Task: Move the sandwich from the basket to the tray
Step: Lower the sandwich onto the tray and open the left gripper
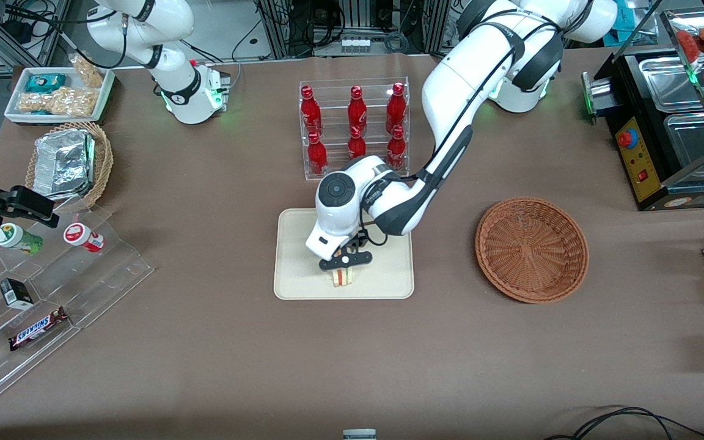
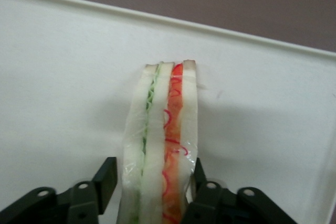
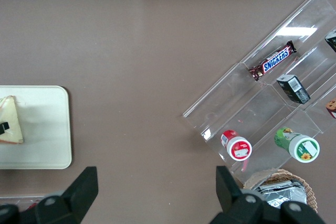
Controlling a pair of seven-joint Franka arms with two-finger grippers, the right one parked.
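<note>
The tool [image 1: 344, 261] is low over the tray [image 1: 291, 287], its two black fingers [image 2: 105, 178] set either side of the sandwich [image 1: 342, 277] and opening away from the wrapped bread. The sandwich stands on edge on the tray's cream surface, near the rim closest to the front camera, roughly at six o'clock of the tray's middle; its green layer and red-orange layer run side by side between white slices. The basket [image 1: 532, 249] sits on the brown bench [image 1: 205, 342] at about three o'clock from the tray in the front view, well apart from it, holding nothing.
</note>
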